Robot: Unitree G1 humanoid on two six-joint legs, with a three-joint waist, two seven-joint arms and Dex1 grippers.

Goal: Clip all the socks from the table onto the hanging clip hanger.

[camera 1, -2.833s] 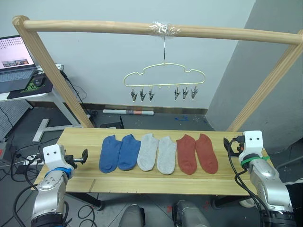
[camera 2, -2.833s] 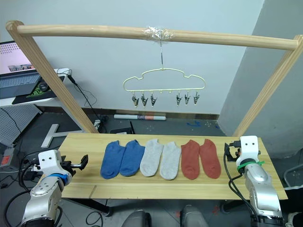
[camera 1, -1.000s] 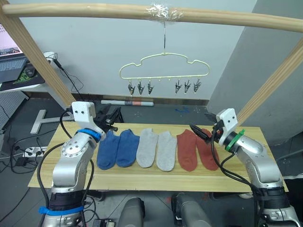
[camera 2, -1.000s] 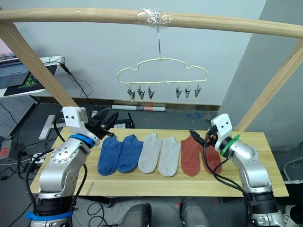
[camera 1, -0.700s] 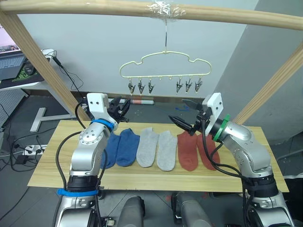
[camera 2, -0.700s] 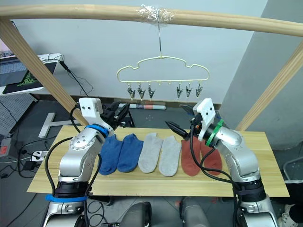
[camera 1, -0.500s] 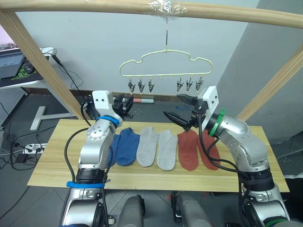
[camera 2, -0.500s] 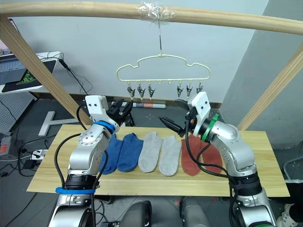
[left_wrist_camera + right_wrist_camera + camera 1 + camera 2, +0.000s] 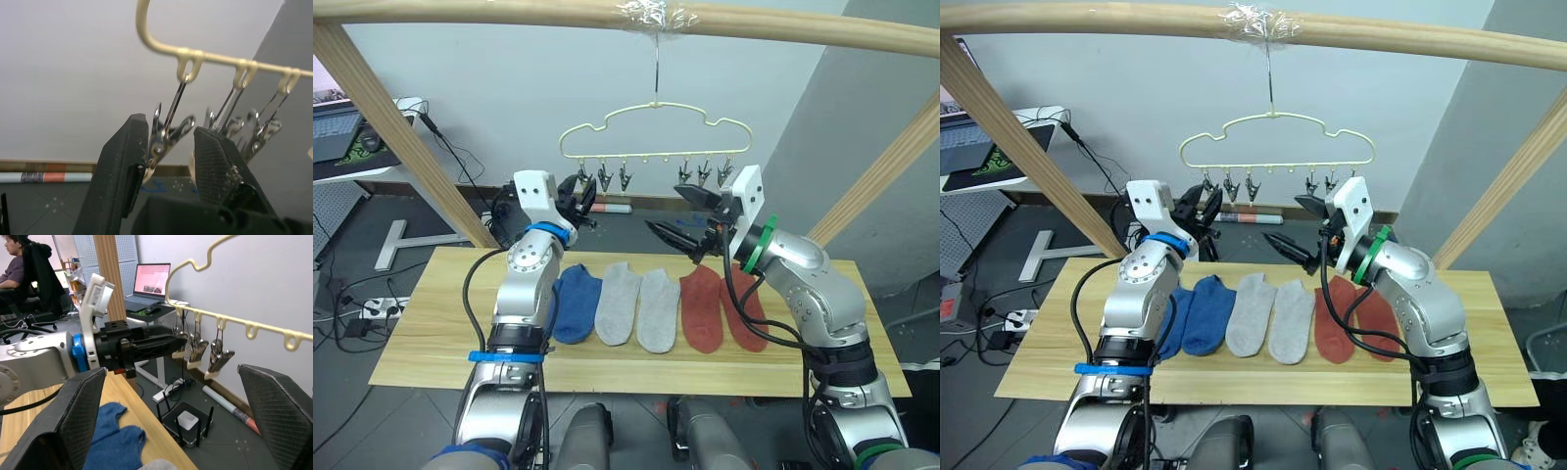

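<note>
Both arms have risen from the bench (image 9: 421, 338) toward the clip hanger (image 9: 655, 132). The left gripper (image 9: 168, 147), slightly parted, brackets the hanger's end clip (image 9: 168, 134). The right gripper (image 9: 683, 217) gapes wide, empty, below the hanger. The socks (image 9: 658, 308) lie in a row beneath the hanger.

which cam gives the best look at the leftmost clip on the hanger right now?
Left wrist view: the leftmost clip hangs close up between the open fingers of the left gripper, with its wire loop on the clip hanger visible. In the eye views it is tiny, with the gripper right at it. The right wrist view shows the fingers reaching the clips from the side.
</note>
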